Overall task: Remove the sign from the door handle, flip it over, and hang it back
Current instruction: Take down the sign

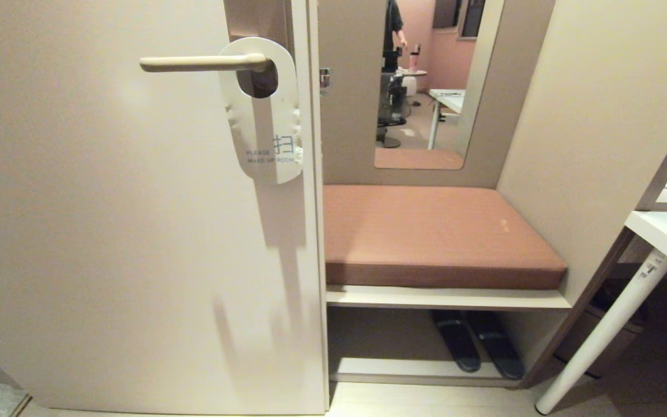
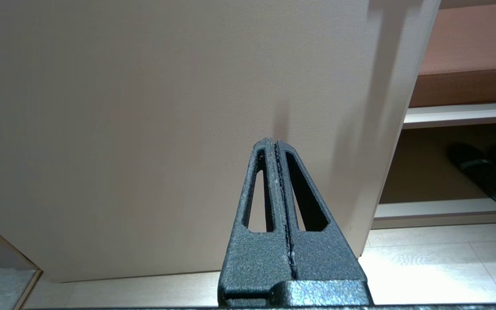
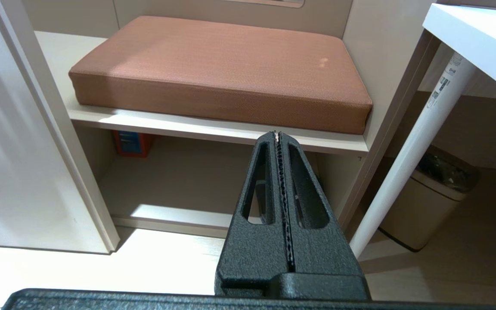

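The sign (image 1: 268, 124) hangs on the door handle (image 1: 203, 62), its oval hole looped over the lever close to the brown backplate (image 1: 258, 23), white face outward with "PLEASE MAKE UP ROOM" legible near its lower end; its edges look a little crumpled, and it lies flat against the door (image 1: 107, 231) right by the door's free edge; nothing has been lifted off, so the task reads as at its very start, with the 1st of 3 steps, taking the sign off, not yet begun. Neither arm appears in the head view; the left gripper (image 2: 277, 144) points at the bare lower door panel, well below the handle, its 2 fingers pressed together and holding nothing; the right gripper (image 3: 277, 135) faces the bench with the brown cushion (image 3: 222, 69) and the open shelf beneath it, likewise closed tight and empty; both arms look parked. Beside the door, slippers (image 1: 478, 344) sit under the bench, a white table leg (image 1: 605, 330) stands to the right, and a bin (image 3: 429, 198) sits by it; a person is visible in the mirror (image 1: 426, 81) above the cushion. The next move probably calls for raising 1 arm to handle height, parting its fingers, and pinching the sign's lower body edge-on; since the card lies flush on the door, catching an edge may be fiddly, and it must then slide along the lever toward its free tip to come off.
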Robot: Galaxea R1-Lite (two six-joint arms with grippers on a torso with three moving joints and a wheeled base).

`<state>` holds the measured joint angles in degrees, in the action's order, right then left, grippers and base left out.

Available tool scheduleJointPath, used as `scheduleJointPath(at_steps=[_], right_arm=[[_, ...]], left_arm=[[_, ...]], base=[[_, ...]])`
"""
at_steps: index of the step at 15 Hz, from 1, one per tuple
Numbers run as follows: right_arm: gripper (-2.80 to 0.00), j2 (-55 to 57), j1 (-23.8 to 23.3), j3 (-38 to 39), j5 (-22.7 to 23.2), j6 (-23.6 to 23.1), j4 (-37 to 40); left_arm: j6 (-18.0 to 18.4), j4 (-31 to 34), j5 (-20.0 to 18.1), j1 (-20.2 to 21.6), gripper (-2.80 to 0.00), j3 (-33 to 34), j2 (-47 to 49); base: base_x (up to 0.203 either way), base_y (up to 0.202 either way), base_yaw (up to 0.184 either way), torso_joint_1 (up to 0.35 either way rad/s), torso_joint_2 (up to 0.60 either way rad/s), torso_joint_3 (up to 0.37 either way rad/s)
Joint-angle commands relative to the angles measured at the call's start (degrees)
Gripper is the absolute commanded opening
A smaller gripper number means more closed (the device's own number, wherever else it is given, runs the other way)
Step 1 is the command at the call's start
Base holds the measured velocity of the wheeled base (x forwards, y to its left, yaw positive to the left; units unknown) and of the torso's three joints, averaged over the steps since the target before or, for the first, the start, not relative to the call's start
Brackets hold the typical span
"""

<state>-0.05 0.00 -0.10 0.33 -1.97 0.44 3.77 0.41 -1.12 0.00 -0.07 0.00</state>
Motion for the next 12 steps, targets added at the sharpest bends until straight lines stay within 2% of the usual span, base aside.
scheduleJointPath(at_steps=[1,12], right_arm=[[-2.80,0.05,0.00,0.01,0.02,-0.05,0.00],[-2.80,0.05,0.00,0.09,0.02,-0.05,0.00]], left_arm=[[0.01,0.02,0.05,0.00,-2.80,-0.01,0.00],[0.01,0.02,-0.02,0.00,-2.80,-0.01,0.00]], base=[[0.000,0.000,0.000,0.000,0.00,0.000],[0.000,0.000,0.000,0.000,0.00,0.000]])
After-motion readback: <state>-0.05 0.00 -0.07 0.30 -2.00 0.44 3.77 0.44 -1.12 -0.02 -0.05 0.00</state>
